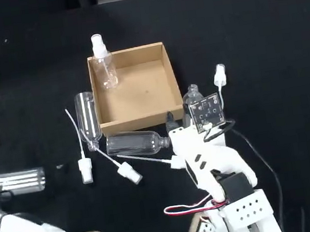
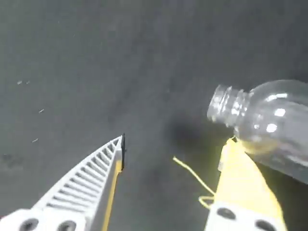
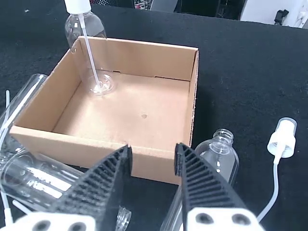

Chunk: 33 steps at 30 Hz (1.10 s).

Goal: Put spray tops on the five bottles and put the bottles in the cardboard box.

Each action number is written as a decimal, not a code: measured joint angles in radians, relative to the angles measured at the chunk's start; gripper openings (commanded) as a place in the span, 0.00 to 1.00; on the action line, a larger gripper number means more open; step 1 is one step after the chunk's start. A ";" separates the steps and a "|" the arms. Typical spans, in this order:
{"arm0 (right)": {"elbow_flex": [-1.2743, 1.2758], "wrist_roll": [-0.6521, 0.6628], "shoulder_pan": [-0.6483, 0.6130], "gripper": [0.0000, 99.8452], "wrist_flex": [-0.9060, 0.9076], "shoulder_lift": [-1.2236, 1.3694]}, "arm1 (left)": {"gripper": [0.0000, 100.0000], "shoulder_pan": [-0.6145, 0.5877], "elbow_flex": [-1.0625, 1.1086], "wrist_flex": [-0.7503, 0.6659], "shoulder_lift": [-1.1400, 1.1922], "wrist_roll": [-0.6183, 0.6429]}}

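Black table (image 1: 270,30), cardboard box (image 1: 138,120) mid-table.

Status: 1 of 5 done. The capped bottle (image 1: 103,65) stands upright in the box's far-left corner.

Four are uncapped, all outside the box:
- side bottle (image 1: 88,118) lies along the left wall
- front bottle (image 1: 136,143) lies just before the front wall
- right bottle (image 1: 192,96) lies just beside the right wall
- edge bottle (image 1: 17,182) lies at the table's left edge

Left gripper (image 2: 174,143): claw wide apart, empty, with the edge bottle's open neck just beside one finger.

Right gripper (image 3: 152,148): claw slightly apart, empty, over the box's front wall between the front bottle and the right bottle.

Three spray tops (image 1: 129,172) lie in front of the box. A lone top (image 1: 219,75) lies near the right bottle.

My read: capping bottle two is the step in hand. Likeliest pairing is the right bottle plus the lone top. The next move needs one claw steadying a bottle while the other picks a top and threads its thin tube into the neck. Tube alignment is the fiddly part.
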 measured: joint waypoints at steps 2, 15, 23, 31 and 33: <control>0.000 0.000 0.000 0.13 0.000 0.000 | 0.30 0.043 -0.015 -0.003 0.000 0.089; 0.000 0.000 0.000 0.13 0.000 0.000 | 0.30 0.123 -0.353 0.428 0.006 0.578; 0.000 0.000 0.000 0.13 0.000 0.000 | 0.30 0.178 -0.382 0.798 0.006 0.764; 0.000 0.000 0.000 0.13 0.000 0.000 | 0.30 0.091 -0.348 0.812 0.006 0.868; 0.000 0.000 0.000 0.13 0.000 0.000 | 0.30 0.074 -0.307 0.783 0.006 0.868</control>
